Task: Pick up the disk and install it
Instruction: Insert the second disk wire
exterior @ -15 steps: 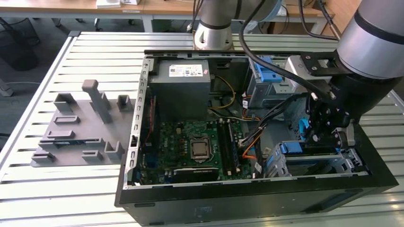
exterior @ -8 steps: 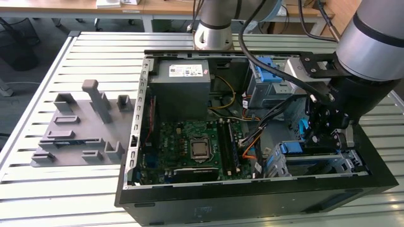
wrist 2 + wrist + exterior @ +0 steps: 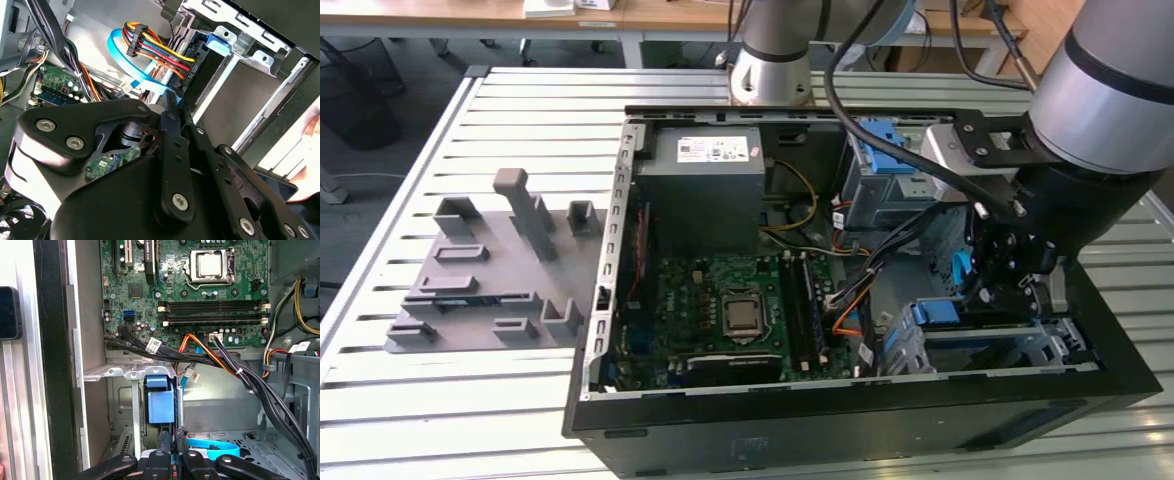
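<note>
The disk (image 3: 161, 407) stands on edge in the metal drive cage (image 3: 1014, 350) at the case's front corner, on the exterior view's right. Its blue frame end (image 3: 938, 313) shows at the top of the slot. My gripper (image 3: 994, 290) reaches down into the case right over that cage. In both wrist views the black fingers (image 3: 162, 457) lie close together, shut, with the gripper's tips (image 3: 175, 442) right at the disk's near edge. Whether they pinch the disk I cannot tell. The second wrist view has my gripper (image 3: 175, 102) pointing at the cage's grey wall (image 3: 250, 90).
The open computer case (image 3: 854, 420) lies on a slatted table. Inside are the motherboard (image 3: 734, 305), a grey power-supply box (image 3: 707, 165) and another blue-latched bay (image 3: 894, 150). Cable bundles (image 3: 235, 370) and a blue flat cable (image 3: 210, 447) run beside the fingers. A grey fixture (image 3: 487, 270) sits on the exterior view's left.
</note>
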Tool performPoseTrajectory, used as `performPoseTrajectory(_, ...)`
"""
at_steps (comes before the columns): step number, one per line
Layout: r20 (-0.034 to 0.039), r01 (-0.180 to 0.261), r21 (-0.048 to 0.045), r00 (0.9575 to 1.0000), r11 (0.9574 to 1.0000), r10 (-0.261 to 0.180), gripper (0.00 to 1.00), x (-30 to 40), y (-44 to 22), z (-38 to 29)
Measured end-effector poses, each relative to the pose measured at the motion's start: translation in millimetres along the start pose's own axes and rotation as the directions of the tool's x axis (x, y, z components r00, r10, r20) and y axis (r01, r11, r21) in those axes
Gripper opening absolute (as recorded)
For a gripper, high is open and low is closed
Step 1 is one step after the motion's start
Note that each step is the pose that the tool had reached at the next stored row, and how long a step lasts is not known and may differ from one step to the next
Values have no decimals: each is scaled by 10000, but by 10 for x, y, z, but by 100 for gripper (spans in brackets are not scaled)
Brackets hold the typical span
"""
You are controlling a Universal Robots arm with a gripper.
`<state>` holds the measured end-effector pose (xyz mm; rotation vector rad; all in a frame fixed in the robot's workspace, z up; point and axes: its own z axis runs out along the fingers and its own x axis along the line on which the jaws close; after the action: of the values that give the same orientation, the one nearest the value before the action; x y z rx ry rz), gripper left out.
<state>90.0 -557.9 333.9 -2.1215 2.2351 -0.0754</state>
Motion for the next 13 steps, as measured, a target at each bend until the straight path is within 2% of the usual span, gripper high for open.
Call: performPoseTrajectory(13,15,-2,-1,10000,10000,2,16,-1,-27,5)
